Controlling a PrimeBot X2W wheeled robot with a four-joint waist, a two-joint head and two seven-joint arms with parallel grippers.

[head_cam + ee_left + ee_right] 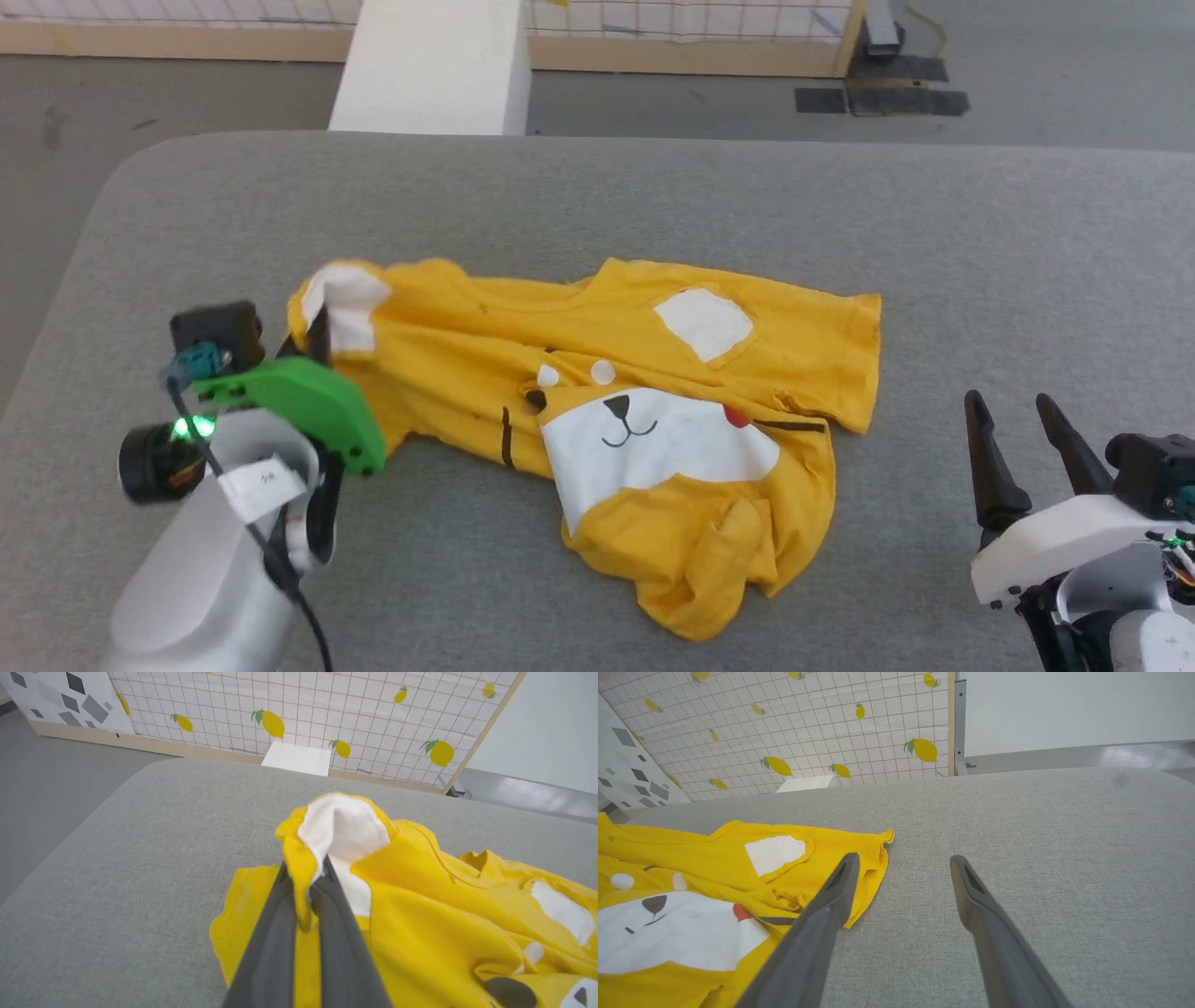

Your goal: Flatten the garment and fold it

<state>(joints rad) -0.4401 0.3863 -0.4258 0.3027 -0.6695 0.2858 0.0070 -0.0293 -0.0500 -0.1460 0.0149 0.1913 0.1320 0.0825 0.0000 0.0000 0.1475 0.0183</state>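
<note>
The job was barely begun. The mustard-yellow T-shirt (467, 373) lay rumpled across the middle of the grey fabric-covered tabletop (980, 243), nearer the left edge than the right, nowhere flat and with no fold made. Its printed animal face (653, 439) was creased, the lower cloth (709, 560) bunched toward the near edge, and one white-patched sleeve (705, 322) lay out toward the right.

The left gripper (306, 863) was pinched tight on the other white-patched sleeve (343, 826) at the shirt's left end, the cloth humped up above its fingertips. The right gripper (1008, 401) stood wide and held nothing, over bare tabletop just beside the shirt's right edge but apart from it.

By my judgement, spreading the sleeves, drawing out the bunched lower cloth and all the folding were left to do.

Nothing else rested on the tabletop, so only the shirt's own overlaps hindered the work. Beyond the far edge stood a white block (434, 65) and a lemon-printed grid panel (327, 714), with dark mats (878, 98) on the floor.
</note>
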